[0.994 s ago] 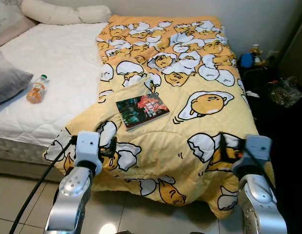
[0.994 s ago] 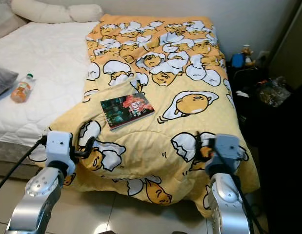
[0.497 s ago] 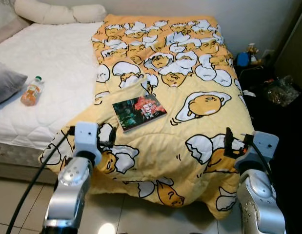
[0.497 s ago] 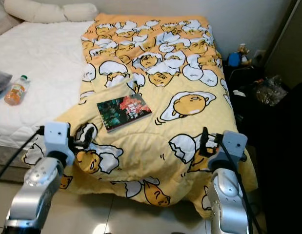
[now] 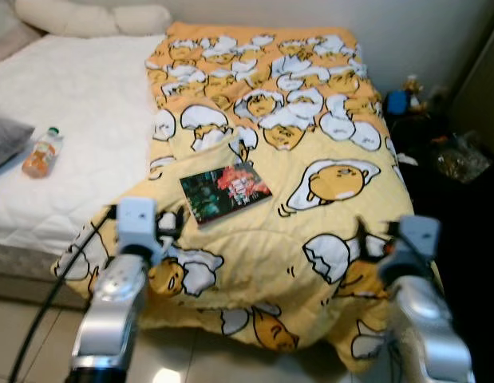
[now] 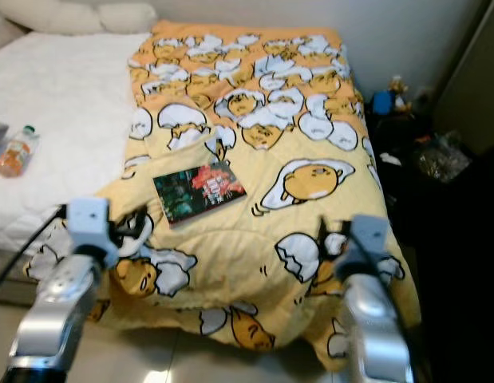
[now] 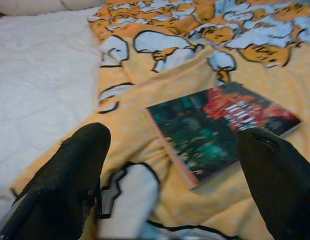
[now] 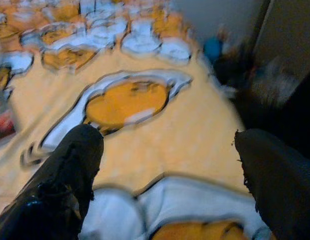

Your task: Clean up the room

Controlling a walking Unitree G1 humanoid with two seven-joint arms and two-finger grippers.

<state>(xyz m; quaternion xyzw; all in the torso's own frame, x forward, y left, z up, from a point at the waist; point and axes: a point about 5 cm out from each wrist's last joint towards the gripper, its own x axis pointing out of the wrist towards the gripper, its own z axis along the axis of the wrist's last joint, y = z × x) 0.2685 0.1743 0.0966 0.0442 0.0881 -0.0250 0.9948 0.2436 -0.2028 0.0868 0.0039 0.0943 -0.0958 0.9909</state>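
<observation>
A dark book (image 5: pixel 225 191) with a red and green cover lies flat on the yellow egg-print blanket (image 5: pixel 310 136) that covers the right half of the bed. An orange drink bottle (image 5: pixel 41 152) lies on the bare white mattress (image 5: pixel 79 96) to the left. My left gripper (image 5: pixel 168 226) is open and hovers over the blanket's near left corner, just short of the book (image 7: pixel 222 122). Over the blanket's near right corner my right gripper (image 5: pixel 368 239) is open, with only egg-print fabric (image 8: pixel 127 102) ahead of it.
A grey pillow (image 5: pixel 3 140) lies at the mattress's left edge, and white pillows (image 5: pixel 87 16) are at the head. Dark clutter stands right of the bed, with a blue figure (image 5: pixel 398 100) and a plastic bag (image 5: pixel 462 155). Pale tile floor (image 5: pixel 23 327) lies below the bed's foot.
The whole picture has shifted and blurred slightly, so the camera has moved. Both open grippers keep their places over the blanket's near corners. Book and bottle lie as before.
</observation>
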